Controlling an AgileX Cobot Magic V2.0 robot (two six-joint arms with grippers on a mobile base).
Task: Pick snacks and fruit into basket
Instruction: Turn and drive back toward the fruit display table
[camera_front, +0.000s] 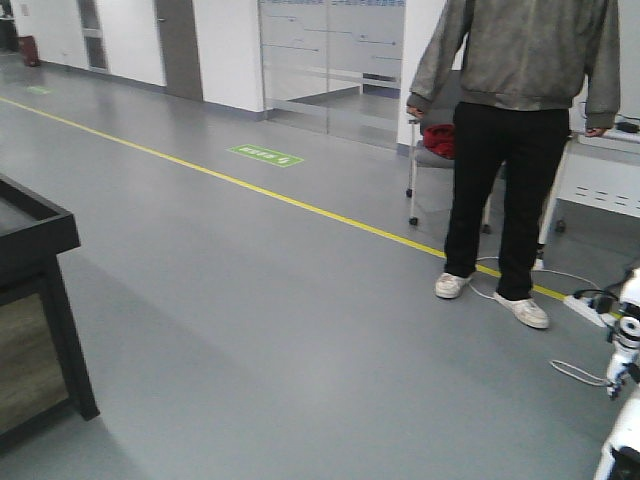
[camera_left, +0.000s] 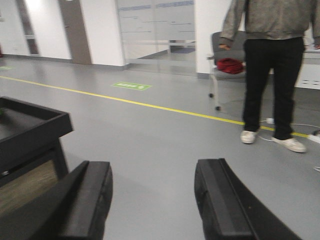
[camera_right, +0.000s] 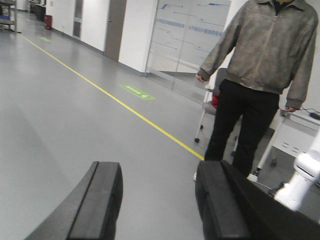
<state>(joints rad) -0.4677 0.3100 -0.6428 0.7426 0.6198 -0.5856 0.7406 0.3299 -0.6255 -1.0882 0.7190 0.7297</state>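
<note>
Left tool (camera_left: 152, 177) and right tool (camera_right: 157, 177) both hang released and empty, 0 snacks, fruit or basket in view, just a black surface (camera_left: 35, 125) on the left tool's side.

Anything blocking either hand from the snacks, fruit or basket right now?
Cannot tell: none of them is in view. The left hand and right hand are open above the floor; a person stands ahead.

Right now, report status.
Left gripper open, empty. Right gripper open, empty. Basket, snacks, fruit not in view. Person standing ahead; black table left.
</note>
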